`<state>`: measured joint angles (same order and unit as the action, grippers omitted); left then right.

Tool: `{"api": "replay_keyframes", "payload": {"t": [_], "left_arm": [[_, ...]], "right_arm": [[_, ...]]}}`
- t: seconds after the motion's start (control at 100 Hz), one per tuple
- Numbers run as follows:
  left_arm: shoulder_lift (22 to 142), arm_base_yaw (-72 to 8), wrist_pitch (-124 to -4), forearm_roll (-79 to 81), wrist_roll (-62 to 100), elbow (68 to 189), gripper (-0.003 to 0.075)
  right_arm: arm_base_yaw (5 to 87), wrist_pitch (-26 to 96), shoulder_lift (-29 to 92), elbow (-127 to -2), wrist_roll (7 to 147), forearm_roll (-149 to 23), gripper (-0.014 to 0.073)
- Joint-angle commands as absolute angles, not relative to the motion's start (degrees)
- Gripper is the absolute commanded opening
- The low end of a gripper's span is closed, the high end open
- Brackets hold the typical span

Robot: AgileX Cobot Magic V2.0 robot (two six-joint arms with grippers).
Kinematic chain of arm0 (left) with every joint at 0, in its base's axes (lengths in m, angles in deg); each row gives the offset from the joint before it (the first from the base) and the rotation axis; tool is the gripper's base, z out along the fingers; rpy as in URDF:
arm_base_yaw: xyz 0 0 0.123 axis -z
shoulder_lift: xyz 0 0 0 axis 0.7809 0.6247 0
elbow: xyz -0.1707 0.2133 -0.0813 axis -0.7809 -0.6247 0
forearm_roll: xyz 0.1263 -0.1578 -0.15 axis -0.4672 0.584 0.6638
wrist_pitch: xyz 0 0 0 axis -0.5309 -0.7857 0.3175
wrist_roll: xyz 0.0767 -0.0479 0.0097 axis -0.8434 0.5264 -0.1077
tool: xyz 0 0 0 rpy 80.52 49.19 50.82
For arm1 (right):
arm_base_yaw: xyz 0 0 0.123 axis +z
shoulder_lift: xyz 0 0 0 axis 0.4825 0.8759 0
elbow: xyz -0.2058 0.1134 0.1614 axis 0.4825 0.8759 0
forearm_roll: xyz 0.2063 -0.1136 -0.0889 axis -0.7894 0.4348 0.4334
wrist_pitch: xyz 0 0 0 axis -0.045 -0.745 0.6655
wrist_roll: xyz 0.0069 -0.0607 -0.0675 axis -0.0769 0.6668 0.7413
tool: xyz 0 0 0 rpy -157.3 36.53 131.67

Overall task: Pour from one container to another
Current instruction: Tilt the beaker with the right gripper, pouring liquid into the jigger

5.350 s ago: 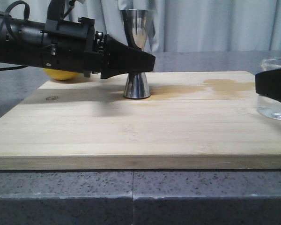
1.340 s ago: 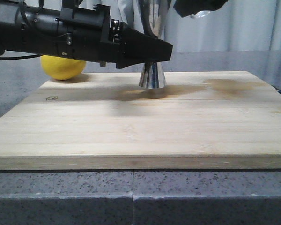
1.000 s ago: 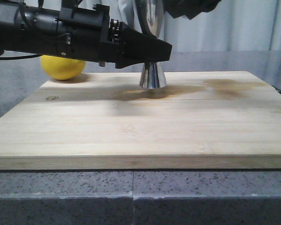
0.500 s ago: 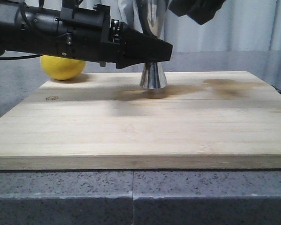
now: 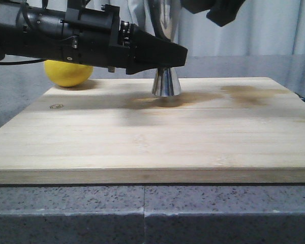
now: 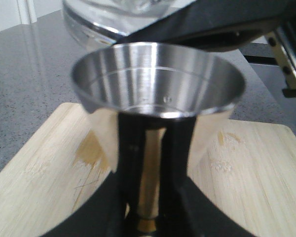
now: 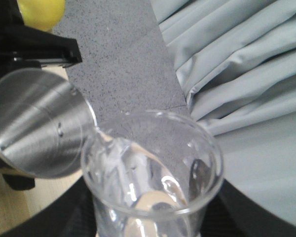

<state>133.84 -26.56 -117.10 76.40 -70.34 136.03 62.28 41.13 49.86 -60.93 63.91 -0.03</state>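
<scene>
The steel jigger (image 5: 165, 84) is held just above the wooden board (image 5: 152, 137), and my left gripper (image 5: 169, 54) is shut on its narrow waist. In the left wrist view its open cup (image 6: 158, 79) fills the middle, with dark fingers (image 6: 126, 163) on either side of the stem. My right gripper (image 5: 216, 9) hangs high above the jigger, cut off by the frame's top. It is shut on the glass beaker (image 7: 153, 168), which is tilted with its spout at the rim of the jigger (image 7: 39, 128). Clear liquid lies toward the spout. The beaker's rim shows over the cup.
A yellow lemon (image 5: 68, 72) sits behind the board's far left corner, beside my left arm (image 5: 61, 35). A damp stain (image 5: 244, 93) marks the board's far right. A grey speckled counter (image 5: 142, 213) and a pale curtain (image 5: 264, 25) surround the scene.
My right gripper has shifted a little right and tipped further above the jigger, and the beaker has left the front view. The left gripper and the jigger have stayed still.
</scene>
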Motion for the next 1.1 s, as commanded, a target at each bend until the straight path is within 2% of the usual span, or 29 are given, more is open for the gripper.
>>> {"api": "replay_keyframes", "payload": {"t": [0.0, 1.09], "left_arm": [[131.24, -26.10, -123.36, 80.47, -70.01, 137.61, 0.0062], [131.24, -26.10, -123.27, 80.47, -70.01, 137.61, 0.0062]], "right_arm": [[62.32, 45.29, 48.19, -63.04, 64.10, 2.10, 0.0279], [62.32, 44.71, 48.19, -63.04, 64.10, 14.50, 0.0279]]}}
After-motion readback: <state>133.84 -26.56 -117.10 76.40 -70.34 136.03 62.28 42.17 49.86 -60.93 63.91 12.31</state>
